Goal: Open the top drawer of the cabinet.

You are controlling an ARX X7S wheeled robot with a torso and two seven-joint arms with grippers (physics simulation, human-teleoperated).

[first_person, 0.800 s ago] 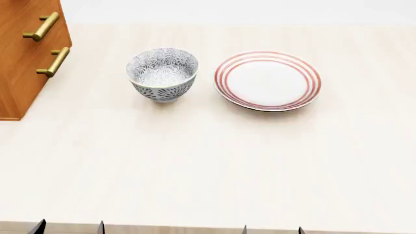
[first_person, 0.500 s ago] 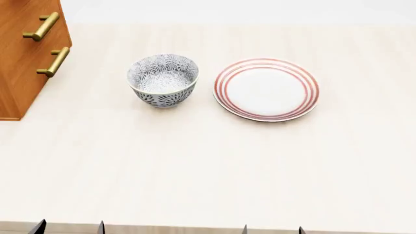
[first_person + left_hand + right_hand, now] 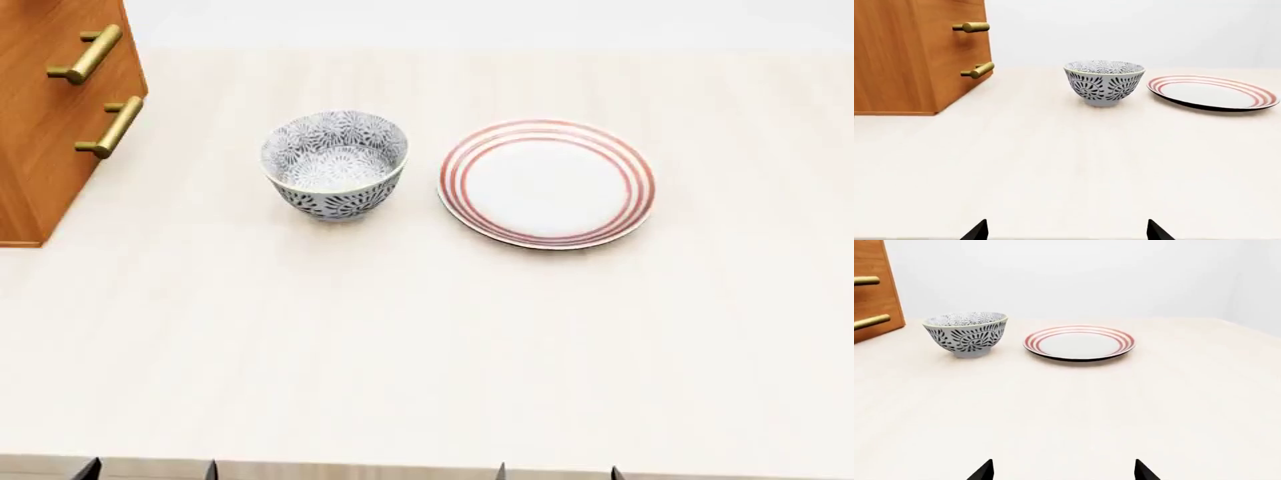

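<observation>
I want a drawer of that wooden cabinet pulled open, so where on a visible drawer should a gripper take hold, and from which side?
Grip a brass bar handle at mid-length, coming from the cabinet's front, the side facing the bowl. The bar stands off the drawer face on posts, leaving room for fingers. The top drawer itself is out of frame.

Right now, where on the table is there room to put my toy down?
The biggest bare patch is the wide near part of the table, in front of the bowl and plate. There is also bare room right of the plate. It is more crowded at the far left, where the cabinet stands close to the bowl.
</observation>
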